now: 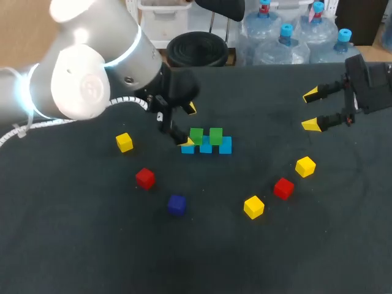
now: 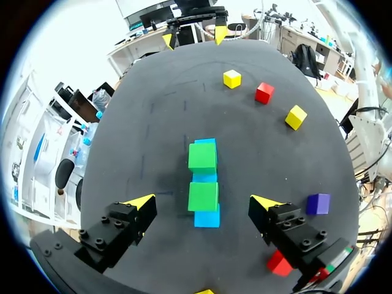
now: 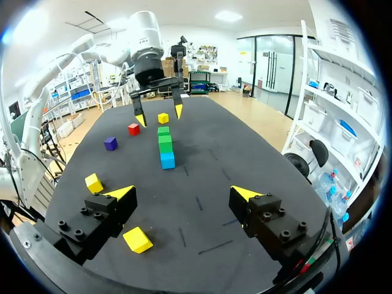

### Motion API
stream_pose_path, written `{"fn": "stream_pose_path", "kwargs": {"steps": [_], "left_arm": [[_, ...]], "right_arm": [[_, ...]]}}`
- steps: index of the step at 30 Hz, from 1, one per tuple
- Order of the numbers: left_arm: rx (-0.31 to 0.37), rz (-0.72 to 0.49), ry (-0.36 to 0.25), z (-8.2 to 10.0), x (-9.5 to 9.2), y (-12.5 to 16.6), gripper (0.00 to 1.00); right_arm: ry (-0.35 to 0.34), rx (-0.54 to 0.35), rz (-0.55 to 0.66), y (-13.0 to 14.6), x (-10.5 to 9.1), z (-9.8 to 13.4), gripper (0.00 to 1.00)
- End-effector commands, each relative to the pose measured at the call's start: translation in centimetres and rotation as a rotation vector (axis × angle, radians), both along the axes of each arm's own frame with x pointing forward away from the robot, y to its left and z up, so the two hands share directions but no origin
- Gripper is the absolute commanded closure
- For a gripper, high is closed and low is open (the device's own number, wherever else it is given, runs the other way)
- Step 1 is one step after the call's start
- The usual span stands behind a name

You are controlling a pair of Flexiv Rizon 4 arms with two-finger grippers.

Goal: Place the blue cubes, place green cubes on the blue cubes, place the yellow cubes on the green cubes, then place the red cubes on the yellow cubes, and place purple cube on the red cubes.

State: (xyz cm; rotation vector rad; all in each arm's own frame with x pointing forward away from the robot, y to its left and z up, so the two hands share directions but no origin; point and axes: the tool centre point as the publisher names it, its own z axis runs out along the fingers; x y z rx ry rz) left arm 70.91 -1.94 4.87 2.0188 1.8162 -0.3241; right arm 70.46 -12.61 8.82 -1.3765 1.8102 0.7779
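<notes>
green-on-blue cubes [image 1: 206, 142] sit mid-table; left end effector [image 1: 189, 125] and right end effector [image 1: 311, 109] splayed, empty.

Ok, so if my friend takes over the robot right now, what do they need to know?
Left gripper: open and empty, with a finger on each side of the cube row's end.
Right gripper: open and empty, out at the table's right side.
Done: three blue cubes in a row, with two green cubes on top.
Left to do: three yellow cubes, two red cubes and the purple cube lie loose around the row. Put yellow on green, then red on yellow, then purple on red.
</notes>
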Motion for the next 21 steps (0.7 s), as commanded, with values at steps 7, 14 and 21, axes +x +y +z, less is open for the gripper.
{"fn": "stream_pose_path", "kwargs": {"steps": [7, 14, 21], "left_arm": [[0.010, -0.040, 0.008, -0.9, 0.8, -0.9, 0.04], [0.016, -0.055, 0.015, -1.4, 0.9, -1.2, 0.24], [0.018, -0.058, 0.020, -1.6, 1.1, -1.3, 0.33]], "right_arm": [[-0.001, 0.001, 0.000, 0.0, 0.0, -0.1, 0.00], [-0.001, 0.001, 0.000, 0.0, 0.0, -0.1, 0.00], [-0.001, 0.001, 0.000, 0.0, 0.0, -0.1, 0.00]]}}
